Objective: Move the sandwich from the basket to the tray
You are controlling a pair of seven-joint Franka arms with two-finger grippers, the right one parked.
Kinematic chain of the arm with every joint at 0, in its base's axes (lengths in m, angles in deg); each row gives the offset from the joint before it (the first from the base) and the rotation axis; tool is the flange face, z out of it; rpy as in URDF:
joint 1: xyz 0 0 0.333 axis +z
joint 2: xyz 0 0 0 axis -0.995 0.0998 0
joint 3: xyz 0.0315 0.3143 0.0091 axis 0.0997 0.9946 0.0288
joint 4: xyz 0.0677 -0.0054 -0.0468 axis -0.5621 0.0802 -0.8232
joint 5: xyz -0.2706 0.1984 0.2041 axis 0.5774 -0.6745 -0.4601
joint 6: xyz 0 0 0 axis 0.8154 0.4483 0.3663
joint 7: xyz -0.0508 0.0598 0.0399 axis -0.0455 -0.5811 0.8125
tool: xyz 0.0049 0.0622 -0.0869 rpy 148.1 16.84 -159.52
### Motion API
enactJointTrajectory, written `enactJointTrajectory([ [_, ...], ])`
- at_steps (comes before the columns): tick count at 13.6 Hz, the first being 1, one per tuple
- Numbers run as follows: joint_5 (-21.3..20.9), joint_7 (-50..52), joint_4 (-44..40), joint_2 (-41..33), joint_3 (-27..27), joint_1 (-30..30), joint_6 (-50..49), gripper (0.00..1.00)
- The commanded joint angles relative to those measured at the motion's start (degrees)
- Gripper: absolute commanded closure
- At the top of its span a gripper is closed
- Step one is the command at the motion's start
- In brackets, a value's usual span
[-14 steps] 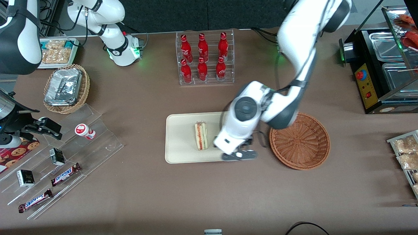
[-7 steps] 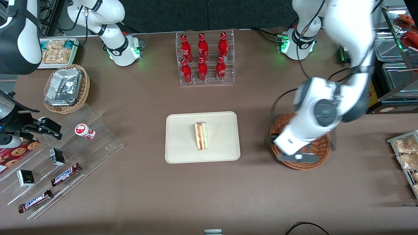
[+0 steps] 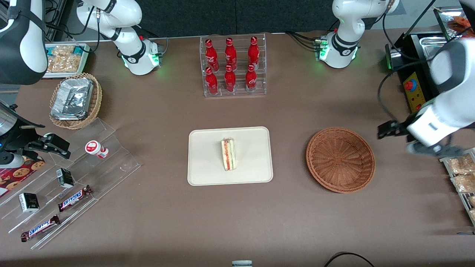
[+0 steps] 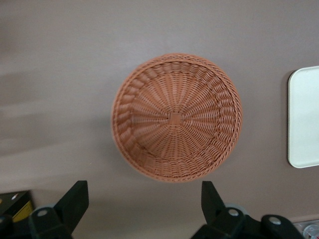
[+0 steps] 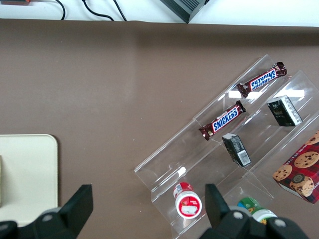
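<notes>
The sandwich lies on the cream tray in the middle of the table, filling edge up. The reddish-brown basket stands beside the tray, toward the working arm's end, with nothing in it. My left gripper hangs above the table past the basket, toward the working arm's end, close to the bagged snacks. In the left wrist view the gripper is open and holds nothing, with the basket and a corner of the tray below it.
A clear rack of red bottles stands farther from the camera than the tray. A black appliance and bagged snacks sit at the working arm's end. An acrylic stepped stand and a tan basket with foil trays sit at the parked arm's end.
My left gripper moved from over the tray, across the basket, out to the working arm's end of the table. The sandwich stayed on the tray.
</notes>
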Motion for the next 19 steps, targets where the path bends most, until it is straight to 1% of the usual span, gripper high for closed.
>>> enactJointTrajectory([
  [1,1.0,0.7,-0.1,-3.6,-0.5,1.0,-3.3,0.0],
  [4,0.2,6.3,-8.6,-3.6,-0.8,0.9,-11.2,0.0],
  [5,0.2,6.8,-11.3,-3.6,-0.9,0.8,-12.9,0.0],
  [7,0.0,6.9,-12.5,-3.9,-1.1,0.7,-14.4,0.0],
  [8,-0.4,7.0,-12.3,-4.5,-1.2,0.6,-14.4,0.0],
  [9,-1.8,7.2,-11.8,-4.7,-1.3,0.4,-14.3,0.0],
  [10,-3.3,7.9,-10.6,-4.7,-2.4,0.4,-13.6,0.0],
  [11,-4.0,8.0,-8.3,-5.6,-2.8,0.4,-12.1,0.0],
  [13,-4.1,7.9,1.8,-11.5,-2.9,0.4,-4.2,0.0],
  [14,-4.1,7.9,4.2,-12.9,-2.9,0.4,-2.8,0.0],
  [17,-3.8,7.3,0.4,-11.0,-3.0,0.4,-7.5,0.0],
  [19,-3.3,7.7,-1.6,-10.6,-3.5,0.4,-7.5,0.0],
])
